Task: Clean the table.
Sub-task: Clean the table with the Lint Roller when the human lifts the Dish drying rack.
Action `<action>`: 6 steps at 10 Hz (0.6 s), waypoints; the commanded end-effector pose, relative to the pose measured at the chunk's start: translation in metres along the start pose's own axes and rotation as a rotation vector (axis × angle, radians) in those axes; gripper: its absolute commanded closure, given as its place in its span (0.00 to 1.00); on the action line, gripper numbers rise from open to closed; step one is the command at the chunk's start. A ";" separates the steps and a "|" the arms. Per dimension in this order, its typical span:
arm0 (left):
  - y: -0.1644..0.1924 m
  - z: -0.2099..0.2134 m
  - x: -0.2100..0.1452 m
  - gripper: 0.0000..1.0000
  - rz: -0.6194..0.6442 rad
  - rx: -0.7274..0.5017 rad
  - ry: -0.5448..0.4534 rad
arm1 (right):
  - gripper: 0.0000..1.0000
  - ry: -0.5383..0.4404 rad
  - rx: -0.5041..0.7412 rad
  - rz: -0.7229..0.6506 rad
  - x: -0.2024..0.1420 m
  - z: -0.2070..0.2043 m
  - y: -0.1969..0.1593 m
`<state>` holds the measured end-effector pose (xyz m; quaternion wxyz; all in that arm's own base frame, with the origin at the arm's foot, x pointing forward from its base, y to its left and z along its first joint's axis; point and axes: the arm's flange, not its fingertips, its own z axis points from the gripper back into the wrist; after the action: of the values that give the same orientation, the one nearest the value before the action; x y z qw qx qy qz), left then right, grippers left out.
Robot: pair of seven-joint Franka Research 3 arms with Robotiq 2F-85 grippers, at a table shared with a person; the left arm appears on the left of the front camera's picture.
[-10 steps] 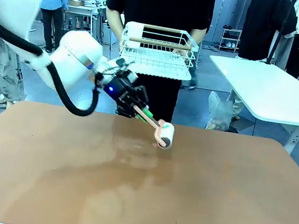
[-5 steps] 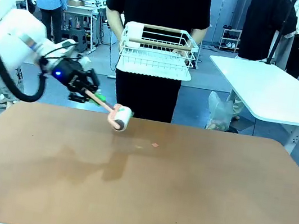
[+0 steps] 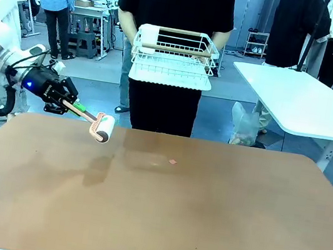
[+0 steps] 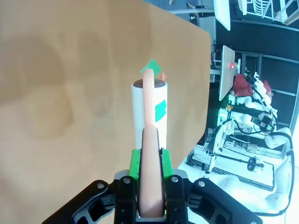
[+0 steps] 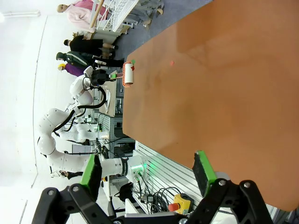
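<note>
The table (image 3: 202,219) spreads reddish-brown across the front view. The left gripper (image 3: 62,101) hangs over its far left corner, clamped on the handle of a lint roller (image 3: 102,129). The roller's shadow falls apart from it, so it looks lifted off the top. A small pink scrap (image 3: 173,161) lies on the table to the roller's right, near the far edge. The handle's long axis already slants that way, and the left arm is plainly the nearer one. Beyond the far edge a person holds a white wire basket (image 3: 174,56).

In the left wrist view the left gripper (image 4: 150,186) has both fingers tight on the handle, with the roller (image 4: 149,107) straight ahead over the table (image 4: 70,93). A green patch sticks to the drum. A green fleck (image 4: 150,66) shows past its tip — on the roller or on the table, I cannot tell.

In the right wrist view the right gripper (image 5: 147,170) stands open and empty over the table's (image 5: 224,93) near side — well away from the scrap (image 5: 172,62).
</note>
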<state>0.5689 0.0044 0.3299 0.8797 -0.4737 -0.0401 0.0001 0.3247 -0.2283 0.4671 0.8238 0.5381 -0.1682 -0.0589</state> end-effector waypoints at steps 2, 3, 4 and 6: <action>0.000 0.000 0.000 0.79 0.000 0.000 0.000 | 0.00 -0.005 0.017 0.015 0.000 0.002 0.004; 0.000 0.000 0.000 0.79 0.000 0.000 0.000 | 0.00 -0.005 0.017 0.015 0.000 0.002 0.004; 0.000 0.000 0.000 0.79 0.000 0.000 0.000 | 0.00 -0.005 0.017 0.015 0.000 0.002 0.004; 0.003 -0.008 0.014 0.79 -0.027 0.028 0.021 | 0.00 -0.005 0.017 0.015 0.000 0.002 0.004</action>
<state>0.5760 0.0010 0.3235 0.8816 -0.4707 -0.0356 -0.0040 0.3247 -0.2283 0.4671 0.8238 0.5381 -0.1682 -0.0589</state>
